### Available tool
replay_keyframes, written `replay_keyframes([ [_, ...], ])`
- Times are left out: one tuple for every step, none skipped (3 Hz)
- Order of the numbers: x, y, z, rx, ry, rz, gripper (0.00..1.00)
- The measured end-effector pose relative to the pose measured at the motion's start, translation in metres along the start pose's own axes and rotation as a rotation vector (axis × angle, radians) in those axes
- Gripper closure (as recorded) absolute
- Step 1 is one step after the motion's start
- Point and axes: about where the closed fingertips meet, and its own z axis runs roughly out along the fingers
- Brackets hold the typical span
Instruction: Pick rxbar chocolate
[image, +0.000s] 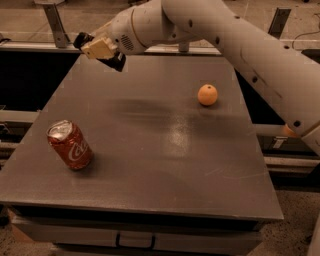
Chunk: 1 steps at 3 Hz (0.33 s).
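My gripper (100, 50) is at the far left corner of the table, raised above its surface. It is shut on the rxbar chocolate (118, 62), a flat black bar whose dark ends stick out on both sides of the pale fingers (98, 47). The middle of the bar is hidden by the fingers. My white arm reaches in from the upper right.
A red Coca-Cola can (70, 145) stands tilted near the front left of the grey table (165, 160). An orange round fruit (207, 94) lies at the right middle. Metal rails run behind the table and dark gaps flank both sides.
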Motion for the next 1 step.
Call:
replay_keyframes([
  [-0.008,0.0059,0.0025,-0.014,-0.018,-0.017,1.0],
])
